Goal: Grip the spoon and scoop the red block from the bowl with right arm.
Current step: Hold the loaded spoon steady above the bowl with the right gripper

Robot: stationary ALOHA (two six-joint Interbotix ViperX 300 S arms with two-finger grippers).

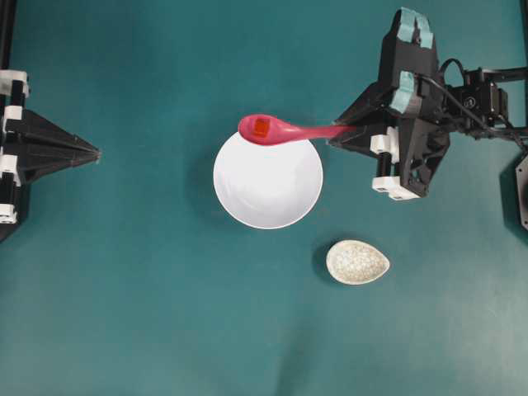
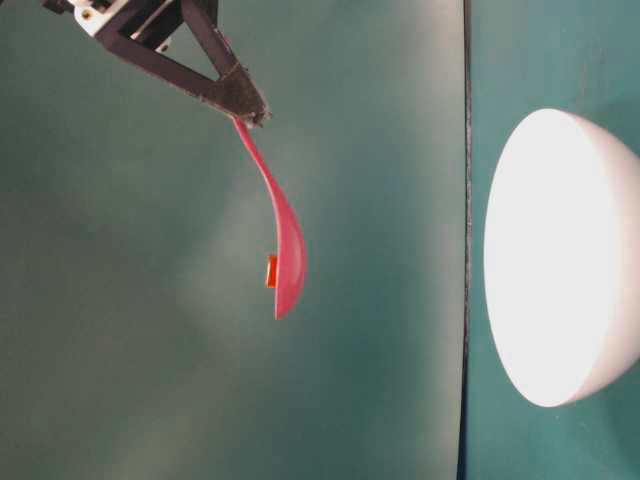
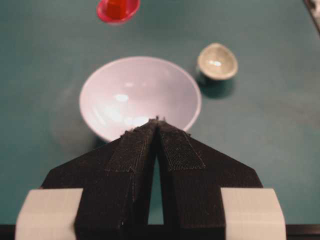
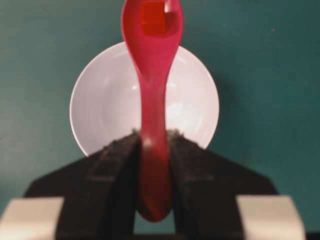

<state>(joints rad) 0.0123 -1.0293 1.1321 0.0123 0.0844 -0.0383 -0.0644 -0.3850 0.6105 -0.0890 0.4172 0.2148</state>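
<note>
We see the red block (image 1: 261,127) sitting in the scoop of the pink spoon (image 1: 280,130), lifted clear above the white bowl's (image 1: 268,206) far rim. The right gripper (image 4: 154,145) is clamped on the spoon's handle. The left gripper (image 3: 157,122) rests pressed together, well apart. A speckled egg-shaped dish (image 1: 357,261) lies near the bowl. We read no writing anywhere.

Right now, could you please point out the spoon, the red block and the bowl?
spoon (image 1: 301,131): overhead view, on the handle.
red block (image 4: 153,18): right wrist view, on its top face, inside the scoop.
bowl (image 1: 268,186): overhead view, on the bare inside.
</note>
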